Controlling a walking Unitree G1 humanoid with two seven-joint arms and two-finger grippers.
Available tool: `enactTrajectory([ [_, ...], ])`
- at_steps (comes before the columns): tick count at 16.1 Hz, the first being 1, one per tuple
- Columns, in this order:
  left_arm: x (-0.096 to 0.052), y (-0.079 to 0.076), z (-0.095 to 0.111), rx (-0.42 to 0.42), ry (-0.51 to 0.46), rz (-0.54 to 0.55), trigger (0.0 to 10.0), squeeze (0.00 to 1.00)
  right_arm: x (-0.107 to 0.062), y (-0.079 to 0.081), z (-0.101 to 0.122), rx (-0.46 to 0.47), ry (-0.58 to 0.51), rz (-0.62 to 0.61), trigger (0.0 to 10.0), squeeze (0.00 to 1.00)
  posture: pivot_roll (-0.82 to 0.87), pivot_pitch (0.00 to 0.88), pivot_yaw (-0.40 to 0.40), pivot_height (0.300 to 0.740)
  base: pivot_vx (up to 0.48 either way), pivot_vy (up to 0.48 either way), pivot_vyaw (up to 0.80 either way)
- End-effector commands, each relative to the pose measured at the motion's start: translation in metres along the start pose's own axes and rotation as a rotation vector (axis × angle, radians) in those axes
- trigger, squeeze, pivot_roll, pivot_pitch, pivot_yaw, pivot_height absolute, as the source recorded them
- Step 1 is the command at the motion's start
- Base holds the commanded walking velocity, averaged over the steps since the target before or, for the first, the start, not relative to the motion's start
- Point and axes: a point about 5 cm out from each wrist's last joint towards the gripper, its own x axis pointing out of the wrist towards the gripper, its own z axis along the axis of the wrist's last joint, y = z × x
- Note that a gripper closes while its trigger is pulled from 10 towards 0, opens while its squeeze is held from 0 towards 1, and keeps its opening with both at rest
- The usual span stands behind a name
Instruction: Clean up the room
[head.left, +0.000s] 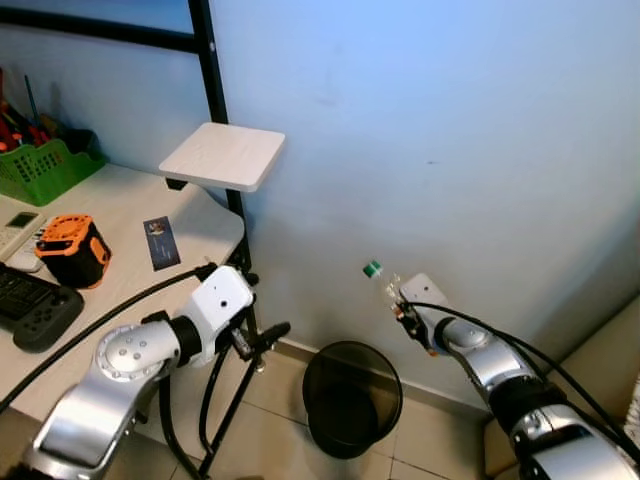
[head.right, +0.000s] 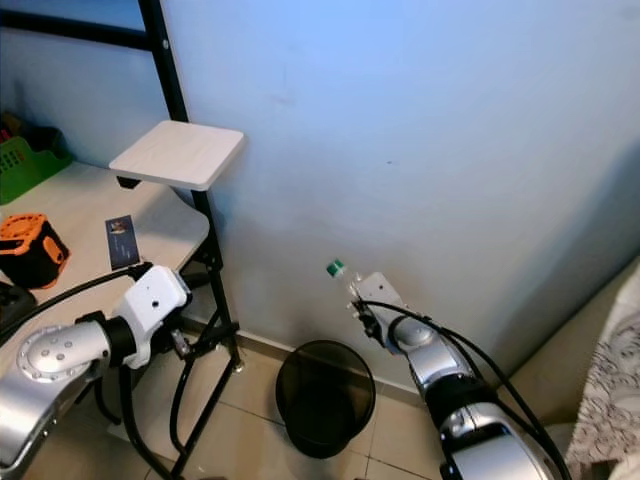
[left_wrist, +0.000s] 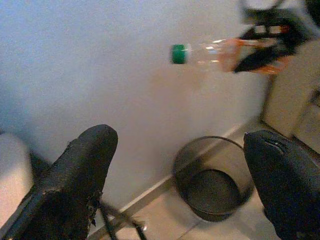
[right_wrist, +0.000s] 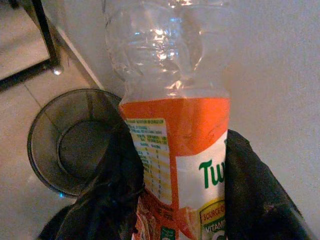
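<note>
Your clear plastic bottle (right_wrist: 172, 125), with its green cap (head.left: 372, 268) and orange label, is up in the air near the far wall, clamped between the two black fingers (right_wrist: 115, 185) of the right tool (head.left: 402, 305). It sits just right of and above the round black mesh bin (head.left: 352, 397) on the tiled floor. Your right arm reaches forward from the lower right, bent at the elbow, cables trailing along it; most of the bottle's body is hard to make out from the head. Your left arm stretches out low on the left, and the left tool (left_wrist: 185, 180) has its fingers spread wide with nothing between them, aimed toward the bin. Further left, the white surface (head.left: 110, 205) carries an orange device (head.left: 72, 250), a card (head.left: 160, 243) and a green basket (head.left: 42, 168), which is cut off at the edge.
</note>
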Motion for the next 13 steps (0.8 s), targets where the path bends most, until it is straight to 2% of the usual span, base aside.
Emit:
enactTrajectory([
  [1, 0.002, -0.001, 0.004, 0.031, -0.007, -0.059, 10.0, 0.00, 0.002, -0.002, 0.010, -0.040, -0.017, -0.012, 10.0, 0.00, 0.05, 0.000, -0.013, 0.740, 0.000, 0.000, 0.00],
  [3, 0.001, 0.000, 0.007, 0.046, -0.010, -0.124, 10.0, 0.00, 0.006, 0.003, 0.011, -0.072, 0.011, -0.011, 10.0, 0.00, 0.06, 0.000, -0.020, 0.740, 0.000, 0.000, 0.00],
  [7, -0.001, 0.000, 0.007, 0.053, 0.000, -0.161, 10.0, 0.00, 0.009, 0.008, 0.015, -0.080, 0.015, -0.013, 10.0, 0.00, 0.06, 0.000, -0.021, 0.740, 0.000, 0.000, 0.00],
  [8, -0.002, 0.000, 0.007, 0.058, 0.006, -0.166, 10.0, 0.00, 0.009, 0.006, 0.015, -0.103, 0.023, -0.044, 10.0, 0.42, 0.06, 0.000, -0.020, 0.740, 0.000, 0.000, 0.00],
  [9, -0.002, 0.001, 0.007, 0.059, 0.007, -0.170, 10.0, 0.00, 0.010, 0.005, 0.016, -0.106, 0.023, -0.060, 10.0, 1.00, 0.06, 0.000, -0.019, 0.740, 0.000, 0.000, 0.00],
  [13, 0.000, 0.002, 0.007, 0.061, 0.011, -0.181, 10.0, 0.00, 0.011, 0.007, 0.019, -0.100, 0.013, -0.055, 10.0, 1.00, 0.05, 0.000, -0.015, 0.740, 0.000, 0.000, 0.00],
])
